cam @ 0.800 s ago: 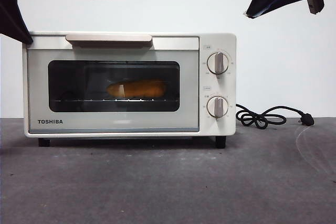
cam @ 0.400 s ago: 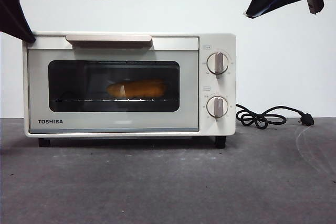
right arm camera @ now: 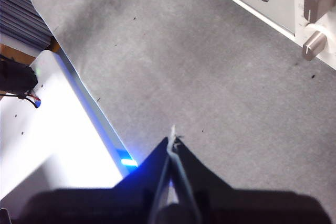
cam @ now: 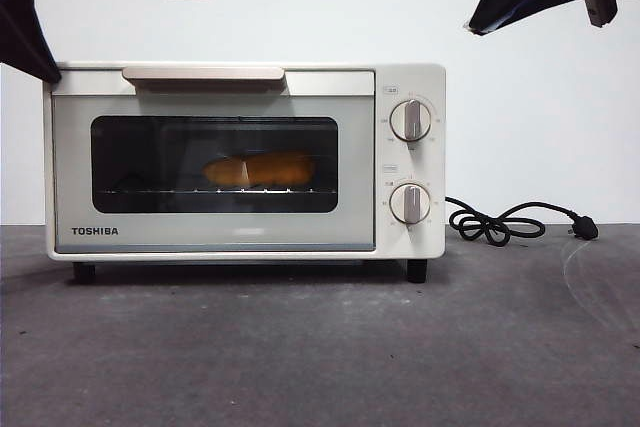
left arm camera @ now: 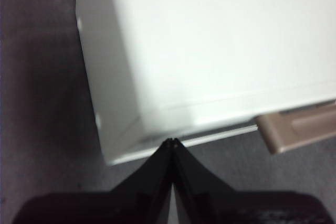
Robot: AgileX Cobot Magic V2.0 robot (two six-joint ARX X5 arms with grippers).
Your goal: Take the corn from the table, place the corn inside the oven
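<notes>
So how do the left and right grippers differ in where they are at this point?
The left gripper hangs above the oven at its top front corner, near the beige handle; the right gripper hangs over bare table, out in front of the oven's knobs. The left wrist view is filled by the oven's white top, while the right shows mostly grey surface. Both have their jaws shut and hold nothing; the corn lies inside the oven.

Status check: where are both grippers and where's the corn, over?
Left gripper shut, empty, above oven's top corner. Right gripper shut, empty, over bare table. Corn on rack inside oven, door closed. Nothing in the way.
</notes>
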